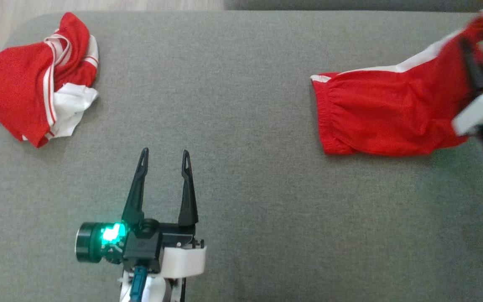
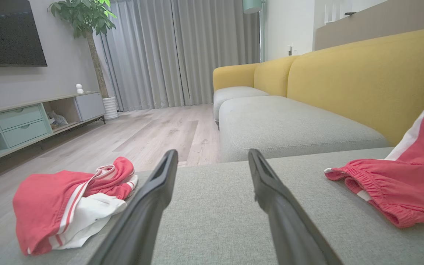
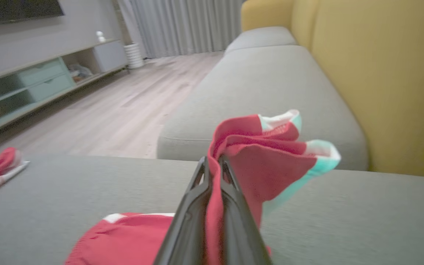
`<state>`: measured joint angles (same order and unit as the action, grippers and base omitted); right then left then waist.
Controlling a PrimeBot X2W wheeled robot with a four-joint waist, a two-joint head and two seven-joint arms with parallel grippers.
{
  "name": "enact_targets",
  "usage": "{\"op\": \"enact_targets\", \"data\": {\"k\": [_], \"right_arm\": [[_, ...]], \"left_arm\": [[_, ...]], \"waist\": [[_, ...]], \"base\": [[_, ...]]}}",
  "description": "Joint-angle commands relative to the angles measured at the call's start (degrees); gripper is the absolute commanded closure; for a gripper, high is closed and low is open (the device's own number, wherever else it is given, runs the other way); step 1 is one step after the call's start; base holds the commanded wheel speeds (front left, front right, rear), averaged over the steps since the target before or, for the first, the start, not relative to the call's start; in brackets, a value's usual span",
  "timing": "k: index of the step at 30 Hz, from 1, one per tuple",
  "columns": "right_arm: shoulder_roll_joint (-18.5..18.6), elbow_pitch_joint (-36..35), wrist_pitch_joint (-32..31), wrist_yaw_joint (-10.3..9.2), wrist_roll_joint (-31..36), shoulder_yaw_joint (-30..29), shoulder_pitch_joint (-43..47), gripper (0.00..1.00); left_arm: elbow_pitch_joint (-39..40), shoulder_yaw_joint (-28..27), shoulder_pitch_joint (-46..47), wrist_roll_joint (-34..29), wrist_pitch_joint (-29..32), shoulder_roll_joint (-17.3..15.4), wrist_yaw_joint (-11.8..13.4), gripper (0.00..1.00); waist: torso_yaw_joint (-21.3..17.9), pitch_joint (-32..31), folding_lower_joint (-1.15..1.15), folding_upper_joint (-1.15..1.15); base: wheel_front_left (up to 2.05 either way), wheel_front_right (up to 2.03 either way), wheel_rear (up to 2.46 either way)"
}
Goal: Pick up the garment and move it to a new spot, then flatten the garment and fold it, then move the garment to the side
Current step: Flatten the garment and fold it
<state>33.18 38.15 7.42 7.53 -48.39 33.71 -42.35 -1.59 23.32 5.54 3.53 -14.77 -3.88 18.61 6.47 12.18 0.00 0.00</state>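
Shorts [image 1: 384, 121], red with a white side stripe, occupy the right end of a wide grey cushion [image 1: 241, 84]. Findings follow from left to right.

Far left: a second garment [image 1: 27, 92], red and white, sits crumpled in a heap at the cushion's left corner, close to the edge. Pale wooden floor [image 2: 153, 132] shows beyond that corner. Nothing touches this heap.

Left of centre: the left claw [image 1: 164, 153] hovers over bare cushion, well apart from both pieces of clothing. Its two dark fingers stand wide apart with nothing between them. A green light glows on its wrist.

Right: the gathered waistband of the shorts rests on the cushion, facing the centre. From there the cloth spreads flat, then rises toward the far right corner, so that end is off the surface. The white stripe runs along the far edge.

Far right: the right claw [image 3: 214, 160] is clamped on the raised end of the shorts. Red cloth runs pinched between its closed fingers, and a bunched hem with a pale edge stands up past the fingertips. From overhead this arm appears blurred. A yellow sofa back [image 2: 363, 81] stands behind the cushion on this side.
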Motion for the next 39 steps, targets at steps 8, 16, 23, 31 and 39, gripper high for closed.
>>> {"op": "enact_targets", "data": {"k": [8, 16, 23, 31, 39], "right_arm": [[-13.4, -6.7, -3.5, -0.04, 5.5, 2.9, 6.1, 0.19], [-18.4, -8.9, 4.0, -0.04, 10.3, -3.8, 10.5, 0.00], [-16.2, -15.9, 7.5, -0.04, 20.3, -16.1, 19.8, 0.00], [-21.7, -28.3, 7.6, -0.04, 33.7, -25.2, 40.3, 0.00], [-26.9, -28.6, 7.6, -0.04, 39.5, -27.6, 49.3, 0.00]], "left_arm": [[0.6, -1.3, -0.2, 0.5, -0.2, 0.5, -1.6, 0.00], [1.8, -1.5, -0.5, 1.3, -0.2, 0.8, -1.1, 0.00], [3.8, -4.6, -3.9, 2.2, -0.2, 0.9, -0.4, 0.00], [4.7, -6.9, -11.0, 0.2, -0.2, -0.2, -1.9, 0.00], [3.0, -8.0, -15.9, 0.3, -0.2, -0.7, -4.6, 0.00]], "waist": [[1.1, -1.5, 0.00, 0.00], [1.5, -2.6, 0.00, 0.00], [-0.7, -6.0, 0.00, 0.00], [-2.8, -12.0, 0.00, 0.00], [-3.5, -14.5, 0.00, 0.00]], "base": [[0.00, 0.00, 0.00], [0.00, 0.00, 0.00], [0.00, 0.00, 0.00], [0.00, 0.00, 0.00], [0.00, 0.00, 0.00]]}}
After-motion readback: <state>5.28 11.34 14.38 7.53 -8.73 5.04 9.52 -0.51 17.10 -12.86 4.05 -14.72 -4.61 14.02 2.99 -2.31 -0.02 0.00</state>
